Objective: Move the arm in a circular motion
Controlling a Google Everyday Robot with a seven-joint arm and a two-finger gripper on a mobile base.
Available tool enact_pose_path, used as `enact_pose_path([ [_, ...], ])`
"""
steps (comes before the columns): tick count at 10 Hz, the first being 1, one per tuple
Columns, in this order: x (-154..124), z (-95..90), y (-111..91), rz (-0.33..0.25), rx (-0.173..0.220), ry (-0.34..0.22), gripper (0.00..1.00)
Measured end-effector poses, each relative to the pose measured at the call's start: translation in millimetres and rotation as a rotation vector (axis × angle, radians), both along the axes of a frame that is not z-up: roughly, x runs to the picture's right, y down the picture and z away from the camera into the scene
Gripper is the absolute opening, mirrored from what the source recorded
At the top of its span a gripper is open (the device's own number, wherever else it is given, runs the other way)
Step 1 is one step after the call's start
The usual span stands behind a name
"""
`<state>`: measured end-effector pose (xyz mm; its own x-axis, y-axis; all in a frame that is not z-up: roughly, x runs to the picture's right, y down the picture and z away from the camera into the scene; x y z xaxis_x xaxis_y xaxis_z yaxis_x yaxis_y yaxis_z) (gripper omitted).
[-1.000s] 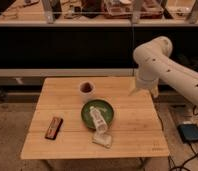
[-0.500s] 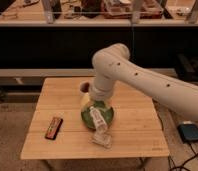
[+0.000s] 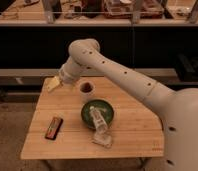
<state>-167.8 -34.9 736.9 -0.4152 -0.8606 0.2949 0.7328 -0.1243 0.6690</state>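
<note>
- Camera view: your arm [image 3: 123,75] has swung further left than half a second ago, away from the green bowl [image 3: 87,114].
- Its gripper [image 3: 54,83] hangs over the table's [image 3: 67,149] far left corner, left of the cup [image 3: 86,89]; it is part open.

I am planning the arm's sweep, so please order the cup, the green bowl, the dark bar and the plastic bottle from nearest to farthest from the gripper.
The gripper hangs over the table's back left corner.
1. Cup, at the back, beside the gripper.
2. Green bowl, centre, and dark bar, front left: too close to call.
3. Plastic bottle, lying from the bowl toward the front.
</note>
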Motion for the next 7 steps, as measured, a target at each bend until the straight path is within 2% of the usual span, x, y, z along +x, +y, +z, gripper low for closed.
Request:
enact_pose_path([
  [1,37,50.2,-24,0.002,0.057,0.066,0.70],
  [3,117,101.4,-45,0.006,0.097,0.206,0.70],
  [4,174,119.8,-51,0.018,0.103,0.305,0.70],
  [5,261,129.9,-53,0.046,0.098,0.459,0.70],
  [6,312,126.4,-51,0.074,0.085,0.554,0.70],
  [7,373,111.8,-43,0.117,0.059,0.674,0.70],
])
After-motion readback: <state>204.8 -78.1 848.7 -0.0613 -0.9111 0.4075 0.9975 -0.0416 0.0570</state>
